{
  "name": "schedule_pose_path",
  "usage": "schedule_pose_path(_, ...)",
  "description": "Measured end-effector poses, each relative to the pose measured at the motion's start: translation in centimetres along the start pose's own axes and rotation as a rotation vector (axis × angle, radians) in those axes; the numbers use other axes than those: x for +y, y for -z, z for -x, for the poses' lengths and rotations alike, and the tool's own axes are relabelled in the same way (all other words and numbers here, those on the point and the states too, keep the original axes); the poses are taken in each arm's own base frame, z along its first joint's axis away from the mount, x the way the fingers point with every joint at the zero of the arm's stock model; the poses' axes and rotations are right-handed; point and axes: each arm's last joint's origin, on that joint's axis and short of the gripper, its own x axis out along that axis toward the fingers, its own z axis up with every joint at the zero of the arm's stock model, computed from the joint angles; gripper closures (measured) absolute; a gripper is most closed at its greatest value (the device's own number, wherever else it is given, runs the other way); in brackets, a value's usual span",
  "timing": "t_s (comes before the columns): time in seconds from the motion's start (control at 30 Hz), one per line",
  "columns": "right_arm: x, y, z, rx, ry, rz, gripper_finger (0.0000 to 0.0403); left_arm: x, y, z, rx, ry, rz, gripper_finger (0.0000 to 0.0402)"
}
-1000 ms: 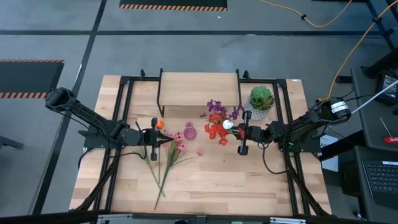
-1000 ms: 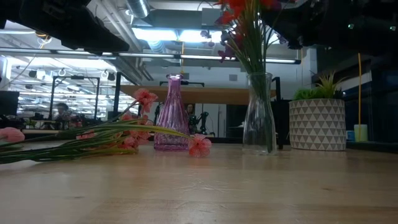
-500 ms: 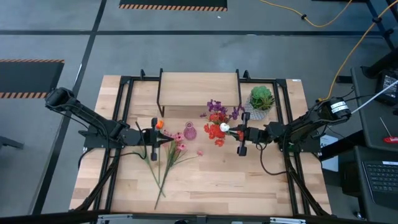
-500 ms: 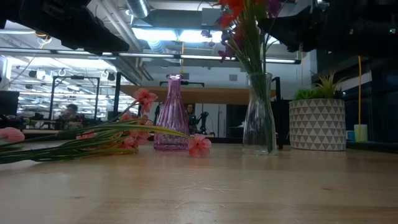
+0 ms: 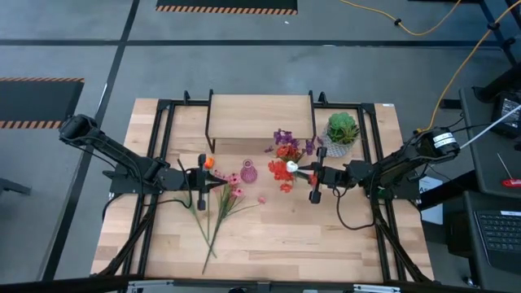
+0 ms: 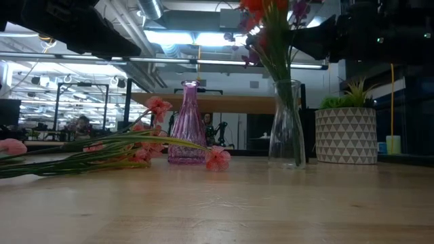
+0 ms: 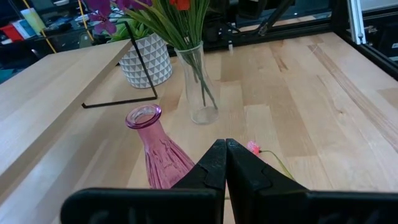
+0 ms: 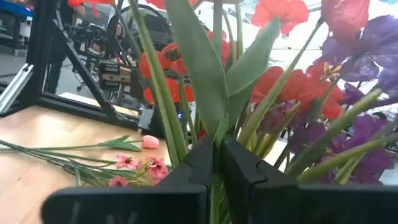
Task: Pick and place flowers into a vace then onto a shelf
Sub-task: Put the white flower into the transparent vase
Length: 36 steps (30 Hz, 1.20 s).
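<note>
Nearby, a pink vase (image 5: pixel 248 172) and potted plant (image 5: pixel 343 128) flank the clear vase (image 6: pixel 287 123) of flowers (image 5: pixel 285 153) before the shelf (image 5: pixel 261 116). Right gripper (image 5: pixel 304 172) pinches a stem; left gripper (image 5: pixel 218 185) hangs clenched, empty.

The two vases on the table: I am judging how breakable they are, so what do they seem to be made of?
The clear vase looks like plain glass: stems show through its walls, with bright glints. The pink vase looks like tinted glass, translucent, with ribbed sides and a glossy rim; moulded plastic cannot be ruled out. Both seem rigid and thin-walled.
</note>
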Motion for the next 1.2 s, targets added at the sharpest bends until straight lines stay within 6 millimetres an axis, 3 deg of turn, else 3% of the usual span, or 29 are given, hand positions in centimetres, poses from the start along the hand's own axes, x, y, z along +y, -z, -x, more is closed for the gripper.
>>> schedule_pose_path(0.57, -0.3, -0.6, 0.2, -0.011, 0.004, -0.041, 0.0275, 0.0, 0.0, 0.0, 0.000, 0.000, 0.000, 0.0398)
schedule_pose_path(1.2, -1.4, -2.0, 1.6, 0.087, -0.025, -0.179, 0.0271, 0.0, 0.0, 0.0, 0.003, 0.000, -0.002, 0.0398)
